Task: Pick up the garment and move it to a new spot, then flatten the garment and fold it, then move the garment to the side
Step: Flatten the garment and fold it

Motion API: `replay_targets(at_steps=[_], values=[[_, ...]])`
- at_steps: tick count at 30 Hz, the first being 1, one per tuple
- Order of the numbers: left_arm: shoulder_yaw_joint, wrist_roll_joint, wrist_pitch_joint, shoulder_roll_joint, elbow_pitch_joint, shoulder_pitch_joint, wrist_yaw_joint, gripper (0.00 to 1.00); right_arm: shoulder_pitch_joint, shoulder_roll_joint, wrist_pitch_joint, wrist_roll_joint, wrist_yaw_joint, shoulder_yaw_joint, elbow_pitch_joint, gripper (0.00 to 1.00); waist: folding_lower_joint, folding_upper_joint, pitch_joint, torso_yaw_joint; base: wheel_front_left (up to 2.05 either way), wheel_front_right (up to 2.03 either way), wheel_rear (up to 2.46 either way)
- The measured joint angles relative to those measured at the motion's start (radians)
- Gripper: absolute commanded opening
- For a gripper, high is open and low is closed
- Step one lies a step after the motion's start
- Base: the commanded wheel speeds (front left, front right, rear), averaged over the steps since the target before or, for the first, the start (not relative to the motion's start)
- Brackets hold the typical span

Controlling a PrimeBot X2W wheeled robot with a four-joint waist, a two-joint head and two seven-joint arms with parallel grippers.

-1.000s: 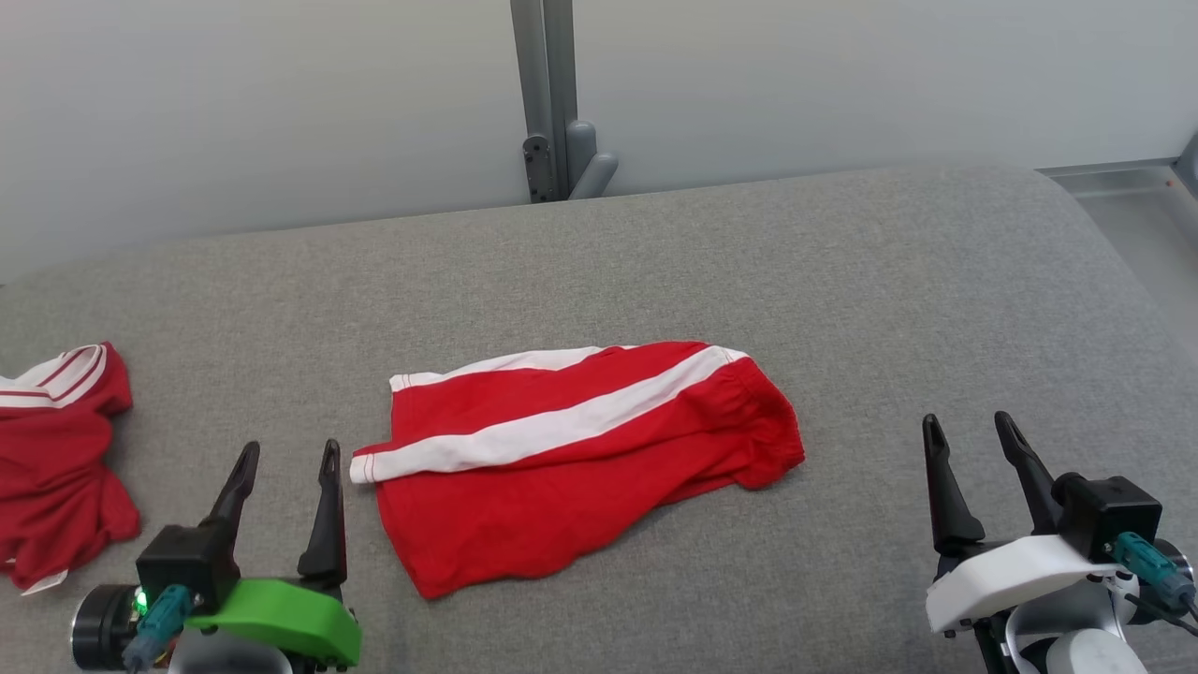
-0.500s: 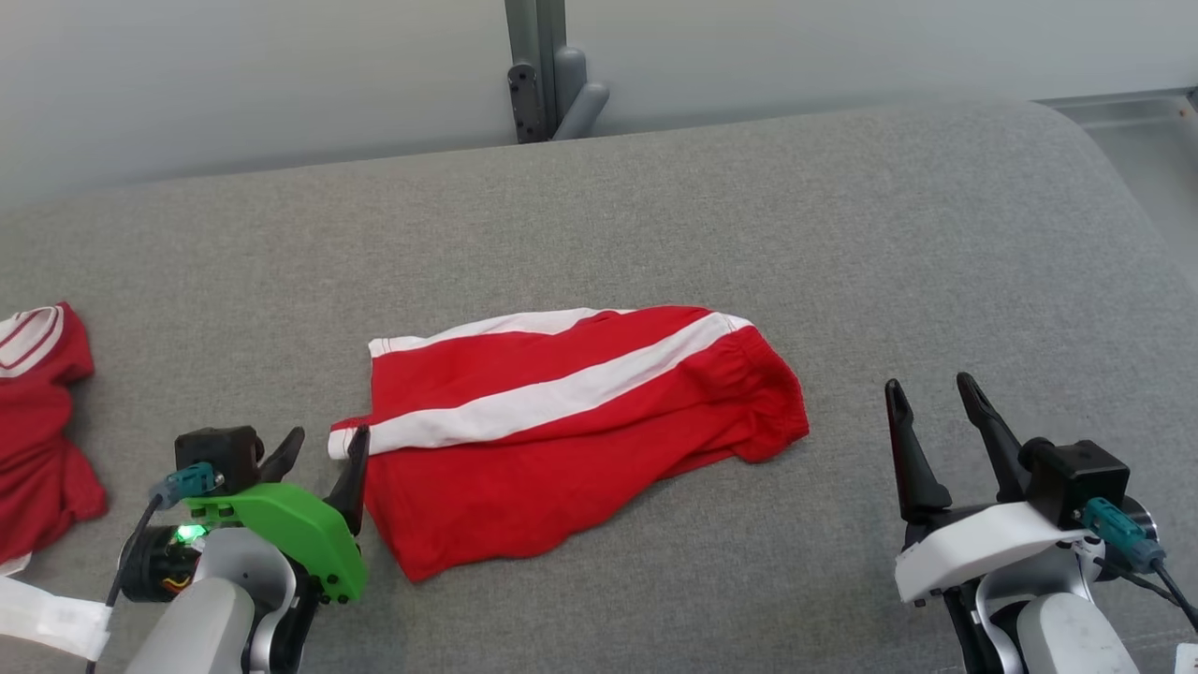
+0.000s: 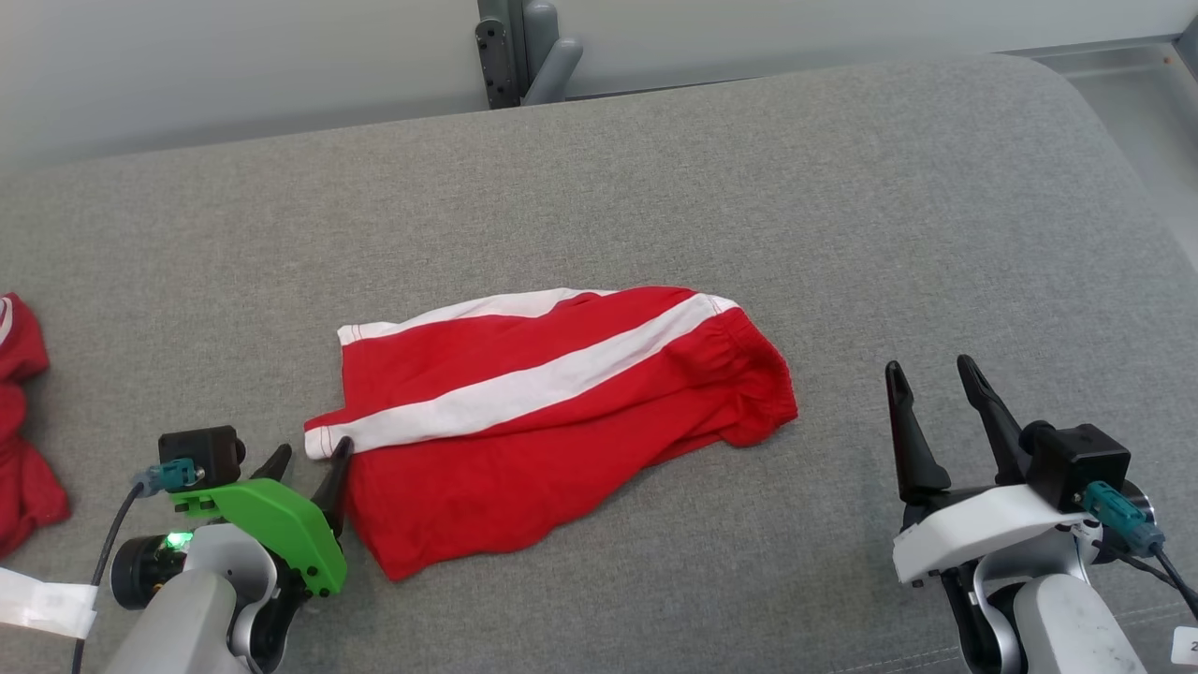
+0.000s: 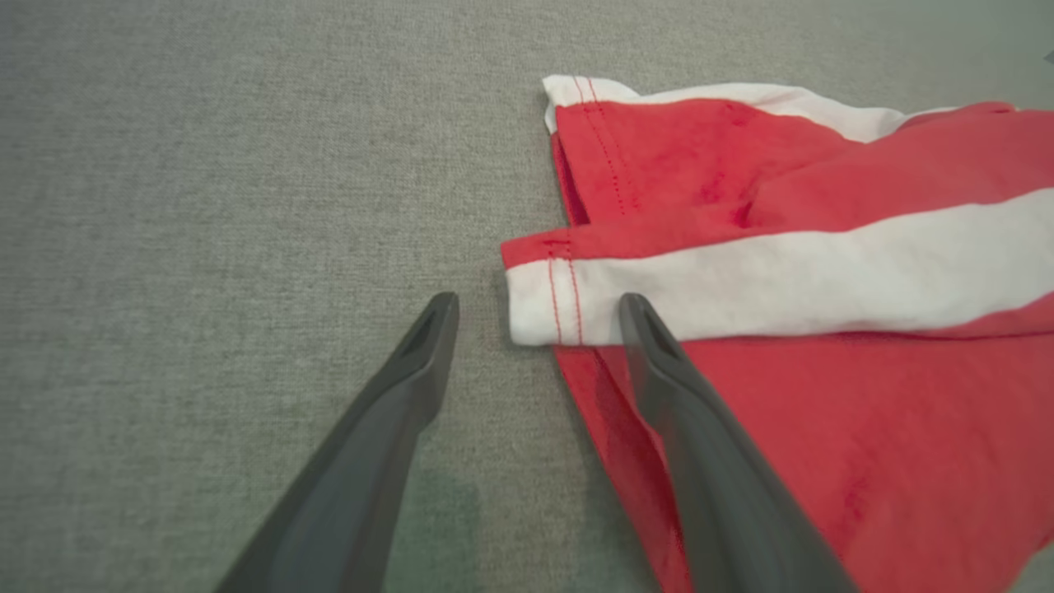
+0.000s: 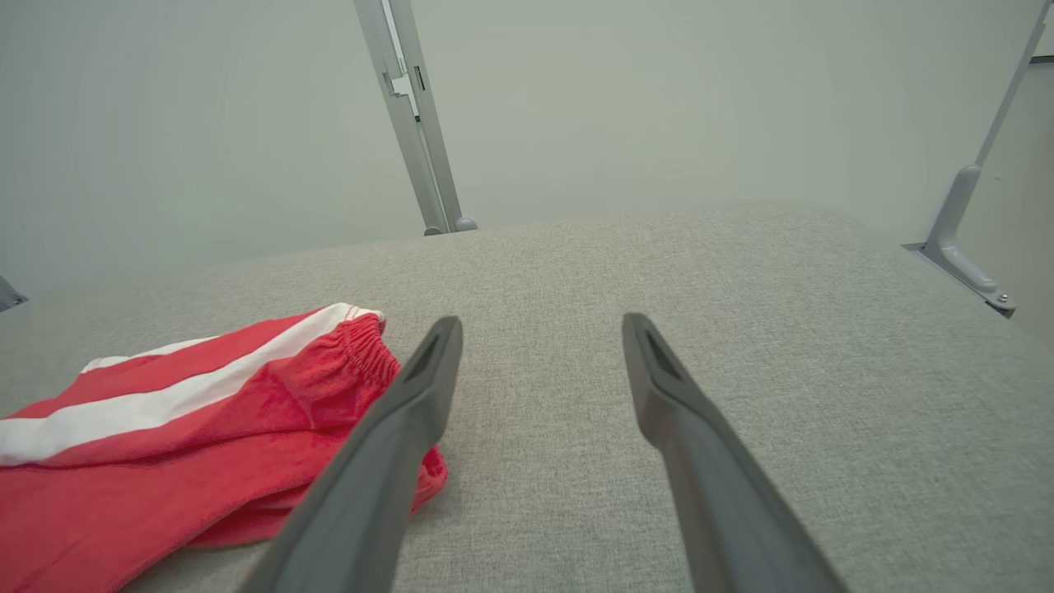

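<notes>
On the grey padded surface (image 3: 749, 187) in front of you, the red garment (image 3: 552, 421) with its white stripe lies loosely folded near the middle, with its elastic waistband (image 3: 749, 374) toward your right. Your left gripper (image 3: 312, 451) stands at the garment's left hem, jaws spread wide and holding nothing. In the left wrist view one finger (image 4: 412, 371) is over bare grey fabric and the other over red cloth, with the white-striped hem corner (image 4: 543, 301) between the tips. You cannot tell whether the fingers touch the cloth. Your right gripper (image 3: 929, 367) hovers released and empty over bare surface, near the waistband end but apart from it. A second red garment (image 3: 23, 431) lies at the far left edge.
</notes>
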Motion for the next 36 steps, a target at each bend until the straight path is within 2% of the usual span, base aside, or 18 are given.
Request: replay_targets(at_steps=[1,3,4,14,20,23,36], values=[[-0.001,-0.006,0.000,-0.001,0.008,-0.004,-0.005,0.65,-0.002,0.000,0.000,0.000,0.000,-0.001,0.001,1.00,0.0000,-0.0001,0.001,0.000,0.00,0.00,0.00],[-0.007,-0.009,-0.003,-0.002,0.020,-0.010,-0.011,0.13,-0.004,0.000,-0.002,0.000,0.000,-0.004,0.002,1.00,0.0000,0.0000,0.000,0.000,0.00,0.00,0.00],[-0.009,-0.010,-0.005,-0.002,0.026,-0.014,-0.016,0.00,-0.005,0.000,-0.002,0.000,0.000,-0.005,0.002,1.00,0.0000,0.0000,0.000,0.000,0.00,0.00,0.00],[-0.032,-0.021,-0.030,-0.003,0.056,-0.043,-0.031,0.00,-0.043,0.000,0.001,-0.001,0.000,-0.009,0.006,1.00,0.0000,0.0000,0.012,0.008,0.00,0.00,0.00],[-0.038,-0.014,-0.089,0.005,0.051,-0.062,-0.035,0.00,-0.093,-0.011,0.002,-0.006,0.000,0.014,0.026,1.00,0.0000,0.0000,0.019,0.015,0.00,0.00,0.00],[-0.046,-0.007,-0.097,0.003,0.040,-0.069,-0.035,0.00,-0.152,-0.045,0.019,0.019,0.000,0.060,0.073,1.00,0.0000,0.0000,0.023,0.022,0.00,0.00,0.00],[-0.096,0.023,-0.106,-0.032,0.015,-0.149,-0.035,0.00,-0.413,-0.185,0.121,0.257,0.000,0.373,0.356,1.00,0.0000,0.0000,0.068,0.103,0.00,0.00,0.00]])
